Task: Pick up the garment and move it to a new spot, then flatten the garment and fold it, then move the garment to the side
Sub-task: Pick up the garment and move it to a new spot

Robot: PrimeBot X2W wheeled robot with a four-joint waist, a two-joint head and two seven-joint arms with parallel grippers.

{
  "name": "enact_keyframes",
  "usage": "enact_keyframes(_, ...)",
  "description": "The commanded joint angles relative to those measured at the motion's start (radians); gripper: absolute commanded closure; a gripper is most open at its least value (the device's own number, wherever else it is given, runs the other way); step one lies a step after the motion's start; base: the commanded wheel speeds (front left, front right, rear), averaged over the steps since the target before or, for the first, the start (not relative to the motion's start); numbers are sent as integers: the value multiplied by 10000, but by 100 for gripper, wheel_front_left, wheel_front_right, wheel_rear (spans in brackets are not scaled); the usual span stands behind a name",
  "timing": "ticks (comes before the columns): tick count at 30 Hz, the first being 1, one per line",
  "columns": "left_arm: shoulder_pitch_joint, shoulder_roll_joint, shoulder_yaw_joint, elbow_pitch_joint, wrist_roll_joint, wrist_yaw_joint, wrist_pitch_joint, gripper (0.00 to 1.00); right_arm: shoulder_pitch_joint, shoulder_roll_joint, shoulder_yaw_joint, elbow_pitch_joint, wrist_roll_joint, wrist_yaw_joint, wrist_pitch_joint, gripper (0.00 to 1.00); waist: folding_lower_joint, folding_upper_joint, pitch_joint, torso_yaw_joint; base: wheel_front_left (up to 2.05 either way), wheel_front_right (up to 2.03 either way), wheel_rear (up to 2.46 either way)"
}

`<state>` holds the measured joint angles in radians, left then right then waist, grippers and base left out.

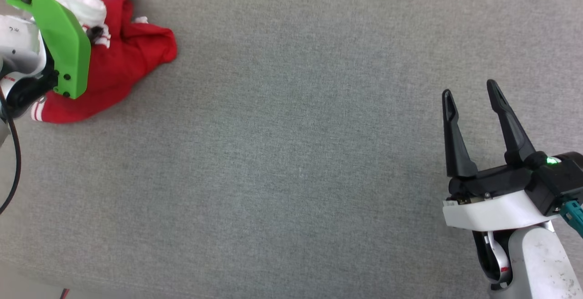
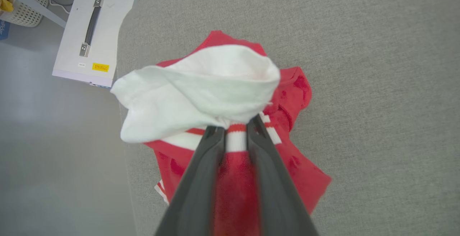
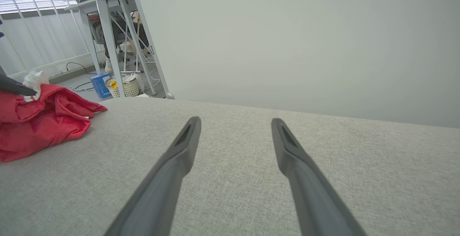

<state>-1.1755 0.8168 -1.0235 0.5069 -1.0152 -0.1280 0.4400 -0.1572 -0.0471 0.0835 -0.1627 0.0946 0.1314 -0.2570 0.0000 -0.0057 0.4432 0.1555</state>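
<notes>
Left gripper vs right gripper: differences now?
The left gripper, two long dark fingers, is shut on the striped trim of the red-and-white fabric T-shirt; the right gripper stands wide open, empty. The left gripper is at the T-shirt; the right gripper is over bare grey fabric surface, apart from it. Shared: long dark tapered fingers.

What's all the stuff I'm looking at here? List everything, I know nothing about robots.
shirt: one, red with white sleeves, crumpled at the table's far left
table: one, grey cloth top, under the shirt
case: one, white with metal handle, on the floor beside the table
basket: one, pale, on the floor by the desk legs
box: one, blue, beside the basket
desk: one, white legs, beyond the table
green bracket: one, on the left arm
left fingers: two, dark, shut on the shirt's striped cuff
right fingers: two, dark, open, over bare table at the right
</notes>
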Motion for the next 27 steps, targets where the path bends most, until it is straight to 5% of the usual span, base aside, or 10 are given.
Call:
enact_keyframes(1,-289,79,-57,-185,163,-27,-180,100,135,-31,29,37,87,-7,-47,0,0,57,-603,-38,0,0,0)
enact_keyframes(15,-1153,-613,-1147,-2459,1355,-27,-1105,100,409,-31,55,-50,726,-7,-47,0,0,57,-1220,-1263,0,0,0)
enact_keyframes(27,-1566,-2999,-2121,-3178,1951,-27,-1581,100,347,-31,-224,-255,1251,-7,-47,0,0,57,-804,-2805,0,0,0)
